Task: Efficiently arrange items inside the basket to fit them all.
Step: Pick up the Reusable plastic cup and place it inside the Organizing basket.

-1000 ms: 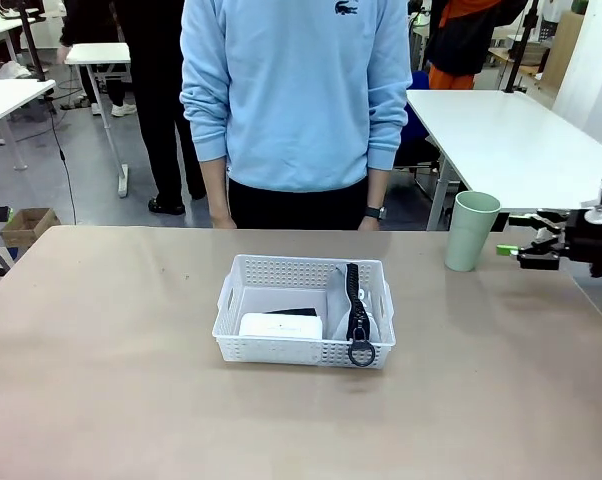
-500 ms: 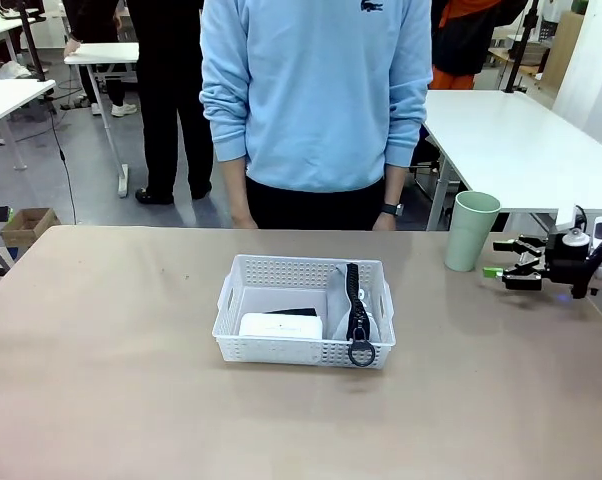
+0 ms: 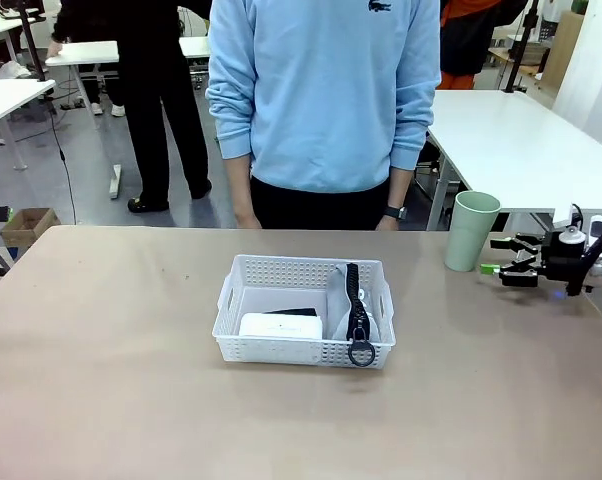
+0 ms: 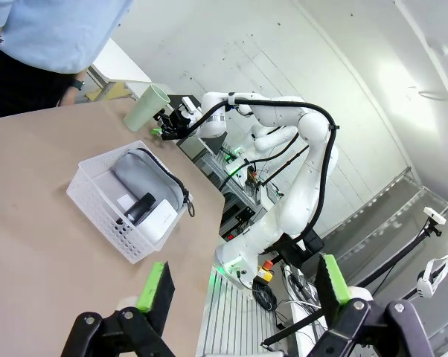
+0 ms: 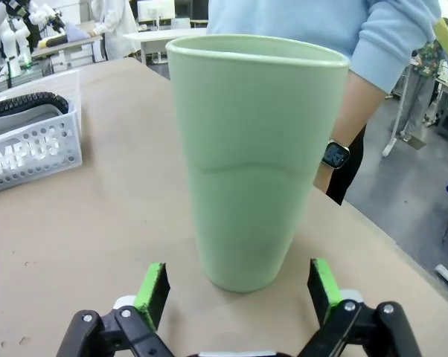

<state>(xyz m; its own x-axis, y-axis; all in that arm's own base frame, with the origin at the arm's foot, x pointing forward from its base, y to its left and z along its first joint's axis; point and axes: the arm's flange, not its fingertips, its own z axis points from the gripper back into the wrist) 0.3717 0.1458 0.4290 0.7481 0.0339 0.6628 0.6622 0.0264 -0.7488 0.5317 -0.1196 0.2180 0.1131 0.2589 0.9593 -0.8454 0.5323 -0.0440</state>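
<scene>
The white basket (image 3: 306,264) sits mid-table with the grey pouch (image 3: 341,300) standing on edge along its right side, zipper and ring up. A white flat box (image 3: 280,326) lies at its front left, and the black stapler (image 3: 293,312) is behind it. The pale green cup (image 3: 472,230) stands upright on the table at the right. My right gripper (image 3: 501,257) is open just right of the cup, level with its lower half. In the right wrist view the cup (image 5: 255,156) stands just beyond my open fingers (image 5: 152,288). My left gripper (image 4: 243,282) is open and holds nothing, far from the basket (image 4: 97,201).
A person in a light blue sweatshirt (image 3: 321,90) stands at the far edge behind the basket, arms hanging. White tables (image 3: 521,140) stand behind the cup. Bare tabletop (image 3: 101,330) spreads left of and in front of the basket.
My right gripper has slid left, closer to the cup, still open. The person has shifted a little to the right. The basket and its contents have not moved.
</scene>
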